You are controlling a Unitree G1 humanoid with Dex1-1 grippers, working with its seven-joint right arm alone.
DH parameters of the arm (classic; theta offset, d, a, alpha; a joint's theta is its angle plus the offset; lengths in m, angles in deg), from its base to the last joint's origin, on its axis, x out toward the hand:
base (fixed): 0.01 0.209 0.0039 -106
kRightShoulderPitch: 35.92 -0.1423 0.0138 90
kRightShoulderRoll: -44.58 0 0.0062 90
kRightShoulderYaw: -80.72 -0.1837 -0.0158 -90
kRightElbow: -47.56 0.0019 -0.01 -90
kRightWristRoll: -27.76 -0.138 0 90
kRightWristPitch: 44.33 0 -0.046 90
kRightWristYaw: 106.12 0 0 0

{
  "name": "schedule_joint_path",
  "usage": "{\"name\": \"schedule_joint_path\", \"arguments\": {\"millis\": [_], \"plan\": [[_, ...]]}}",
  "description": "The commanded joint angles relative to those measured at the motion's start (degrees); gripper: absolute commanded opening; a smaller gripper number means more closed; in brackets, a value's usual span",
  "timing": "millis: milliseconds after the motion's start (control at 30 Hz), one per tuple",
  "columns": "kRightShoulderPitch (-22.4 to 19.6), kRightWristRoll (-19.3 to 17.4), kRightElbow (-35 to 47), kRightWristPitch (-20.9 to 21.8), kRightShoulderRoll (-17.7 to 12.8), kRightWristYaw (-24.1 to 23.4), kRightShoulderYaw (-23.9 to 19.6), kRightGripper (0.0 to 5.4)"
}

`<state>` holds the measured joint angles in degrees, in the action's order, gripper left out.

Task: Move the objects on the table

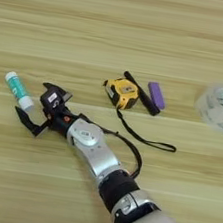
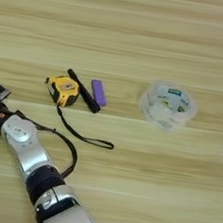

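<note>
End effector (image 1: 39, 107) splayed wide, empty, low over the table (image 1: 121, 29) with the tube's (image 1: 18, 90) cap end lying at its mouth, likely lined up for a pinch; tape measure (image 1: 121, 92) well off right, cord trailing away to the right.

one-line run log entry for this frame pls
right gripper: jaws open, beside teal tube, not gripping | tape measure: on table, untouched | black pen, purple item, clear tape roll: right of it
</note>
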<state>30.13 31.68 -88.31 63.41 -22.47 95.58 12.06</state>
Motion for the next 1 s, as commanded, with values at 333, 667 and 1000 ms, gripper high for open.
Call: {"name": "schedule_joint_path", "arguments": {"millis": [333,667,1000], "plan": [[-2.61,-1.54,-1.59,0.37,4.61,2.0,-1.95,5.37],[-2.09,-2.54,-1.53,-1.38,4.91,3.75,-2.55,4.18],[-1.94,-2.63,-0.05,-1.75,4.99,2.79,-3.0,3.03]]}}
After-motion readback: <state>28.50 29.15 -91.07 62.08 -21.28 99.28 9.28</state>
